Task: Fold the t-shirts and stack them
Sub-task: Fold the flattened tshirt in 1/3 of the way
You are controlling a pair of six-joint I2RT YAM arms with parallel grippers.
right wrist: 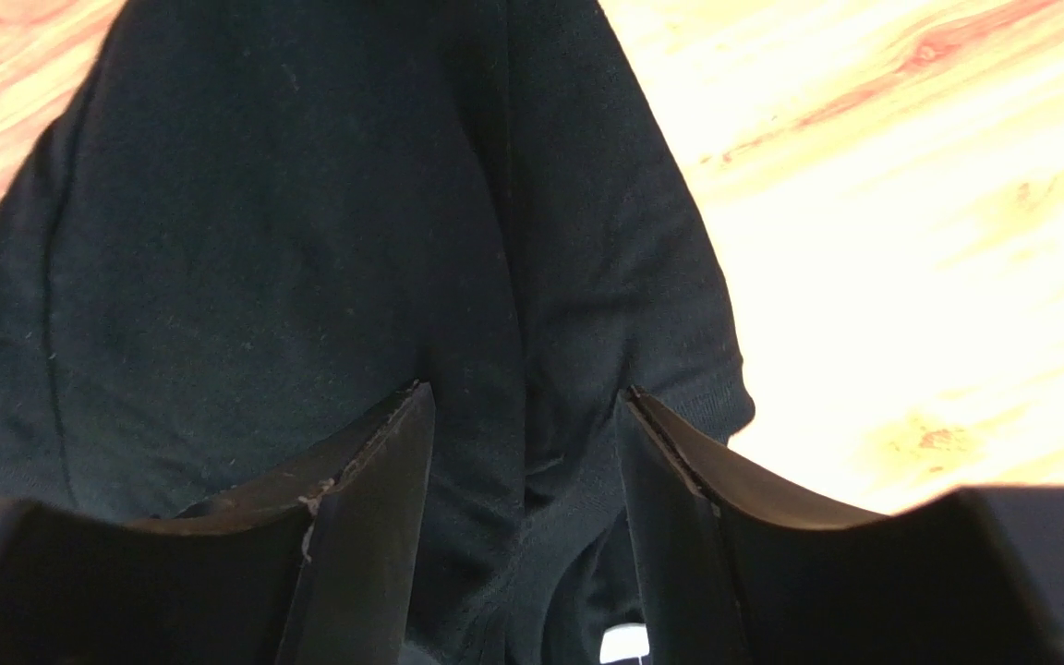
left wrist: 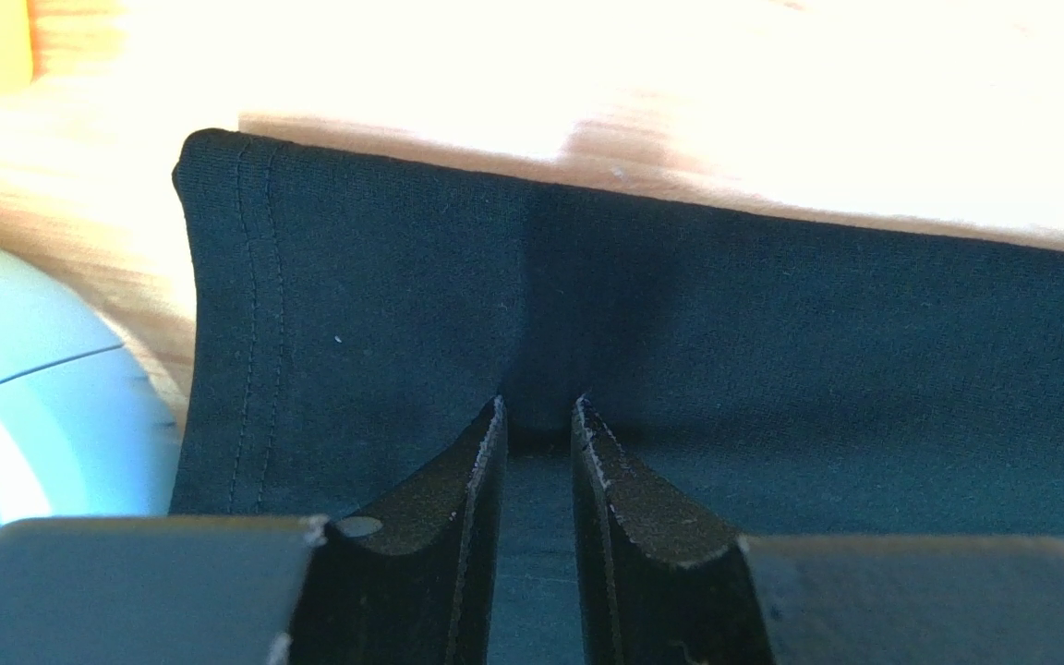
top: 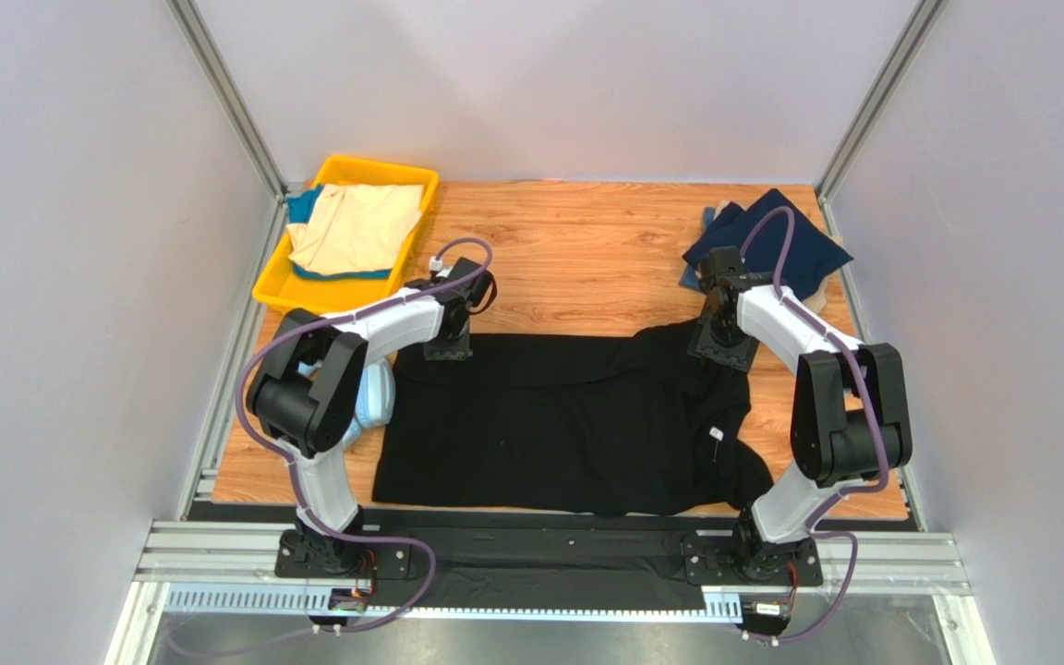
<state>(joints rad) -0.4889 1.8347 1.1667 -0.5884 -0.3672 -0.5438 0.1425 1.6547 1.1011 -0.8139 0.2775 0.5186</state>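
Black t-shirt [top: 565,423] lies beside headphones [top: 375,395], near yellow bin [top: 278,288] and navy t-shirt [top: 815,256].

1. You have the black t-shirt [top: 565,423] spread wide across the near half of the table [top: 565,263]. Its left part lies flat and smooth, with a double-stitched hem along the left edge. Its right part is bunched and creased, the cloth drawn up into a peak at the far right corner. A small white label [top: 714,435] shows near the right end.
2. Your navy t-shirt [top: 774,250] sits loosely folded at the far right corner of the table, apart from the black one.
3. Your cream t-shirt [top: 355,229] lies roughly folded in the yellow bin [top: 281,288] at the far left, with blue cloth showing beneath it.
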